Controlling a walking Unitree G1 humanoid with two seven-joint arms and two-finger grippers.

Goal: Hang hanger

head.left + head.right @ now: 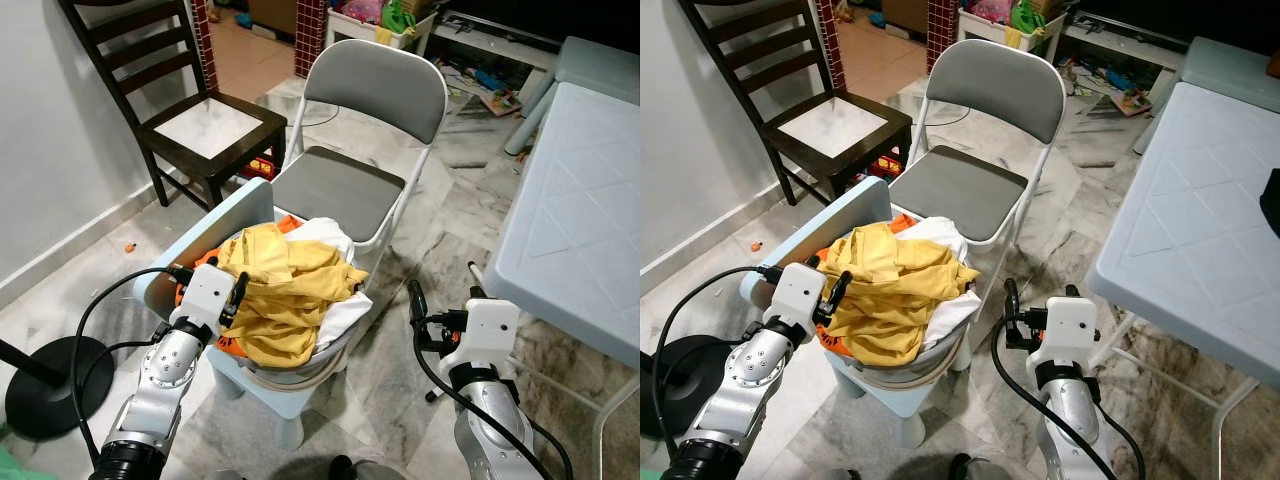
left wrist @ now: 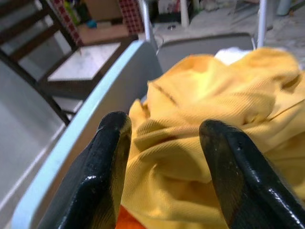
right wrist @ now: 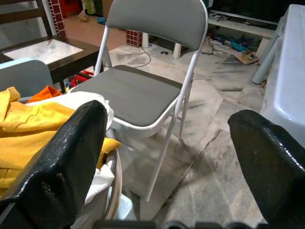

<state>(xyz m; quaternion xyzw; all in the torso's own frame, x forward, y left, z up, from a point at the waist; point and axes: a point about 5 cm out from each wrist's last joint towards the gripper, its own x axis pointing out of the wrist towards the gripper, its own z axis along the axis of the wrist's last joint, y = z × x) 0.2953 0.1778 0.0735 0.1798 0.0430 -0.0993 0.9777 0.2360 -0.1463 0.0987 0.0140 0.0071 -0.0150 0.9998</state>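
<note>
Laundry fills the middle of the head camera's scene: a crumpled yellow cotton shirt [image 1: 285,285] heaped over white cloth [image 1: 325,236] and orange cloth in a round basket [image 1: 300,372], which sits on a small pale blue plastic chair [image 1: 215,235]. Just behind it stands a grey padded folding chair with a white metal frame [image 1: 365,130], and further left a dark wooden chair with a pale seat [image 1: 190,110]. A pale blue plastic bench [image 1: 580,220] runs along the right over the marbled floor tiles [image 1: 440,230]. The left gripper [image 1: 232,296] rests at the heap's left edge, just clear of the yellow shirt. The right gripper [image 1: 440,320] hangs over the floor between basket and bench, touching nothing.

From the left wrist, its black fingers [image 2: 107,176] stand apart, empty, with yellow folds between and beneath them.

From the right wrist, the fingers [image 3: 62,176] are spread wide, empty, facing the folding chair.

I cannot pick out any hanger, so its place and direction cannot be told.
</note>
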